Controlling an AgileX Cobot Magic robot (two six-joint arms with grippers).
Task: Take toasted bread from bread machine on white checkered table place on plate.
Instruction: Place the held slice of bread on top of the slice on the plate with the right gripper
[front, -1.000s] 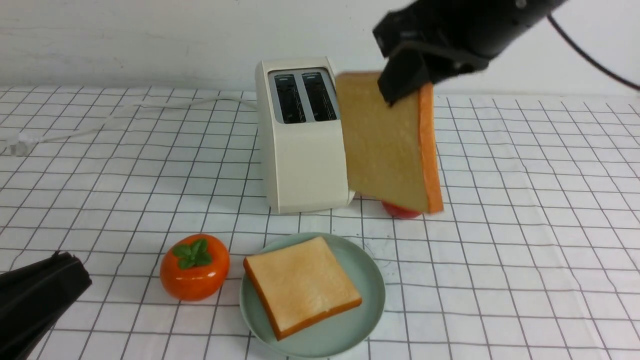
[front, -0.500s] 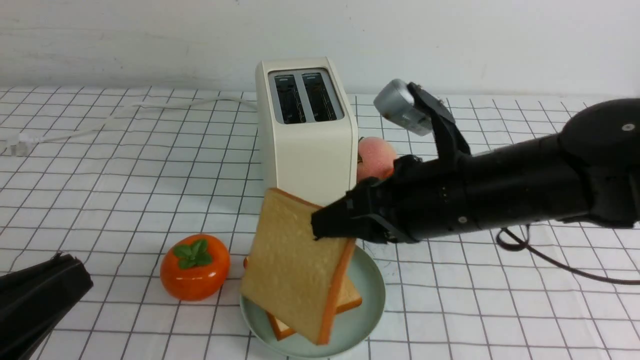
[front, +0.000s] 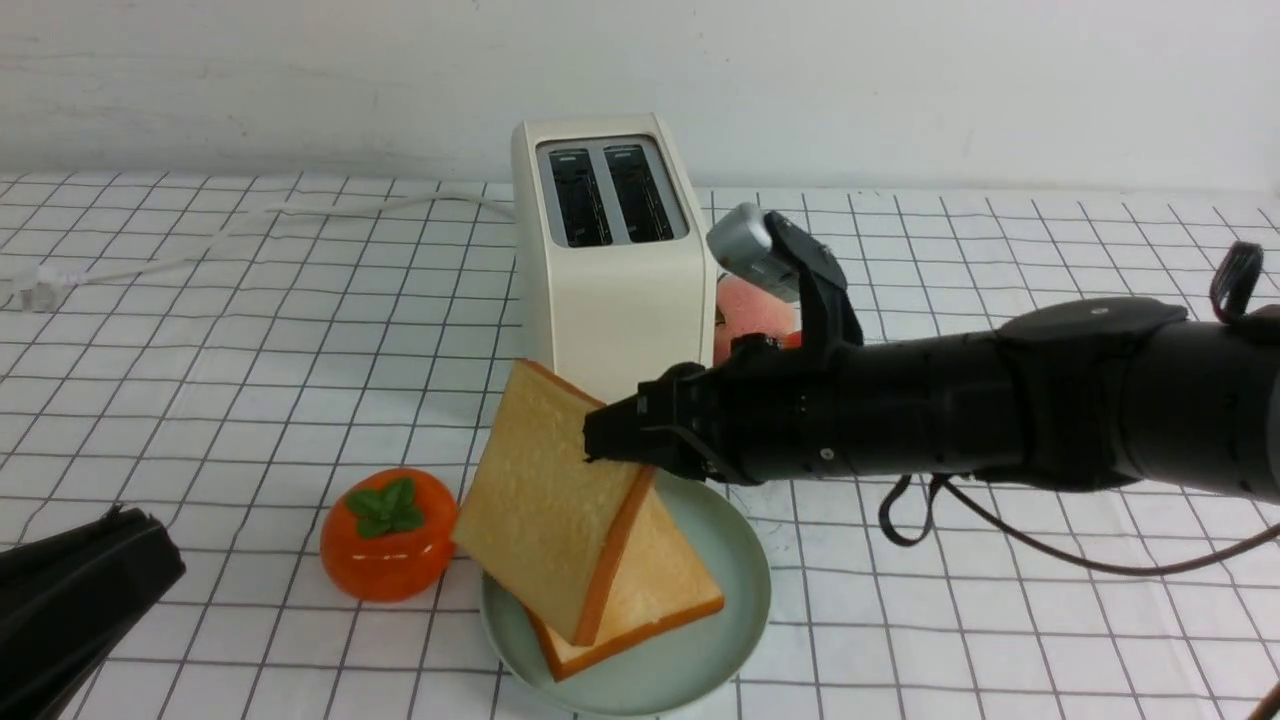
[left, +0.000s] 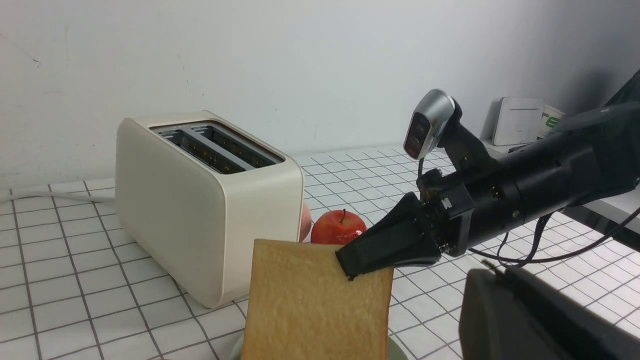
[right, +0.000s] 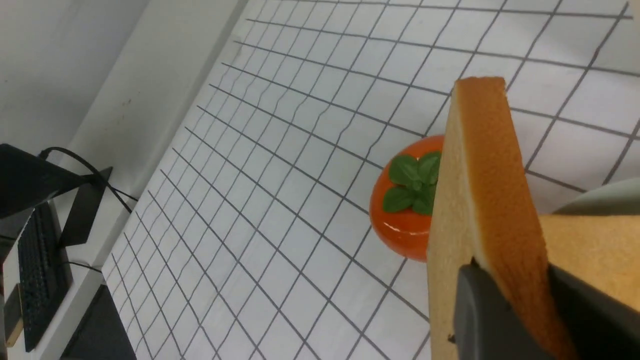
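The right gripper (front: 615, 445) is clamped on the upper edge of the tilted slice (front: 545, 500), one jaw on each face, so the toast hangs slanted and is ready to be laid down. Its lower edge is over the flat slice (front: 660, 590), which lies on the plate (front: 735, 560) near the front edge of the white checkered table (front: 1000, 560). I cannot tell if the two slices touch. Toward the back edge, the bread machine (front: 610, 310) stands with both slots empty. The left gripper (front: 140, 550) rests closed at the front left corner, out of the way. Only the right wrist view shows the jaws pressing both faces. The left wrist view reveals a red apple (left: 339, 227) beside the bread machine, which the front view almost hides.
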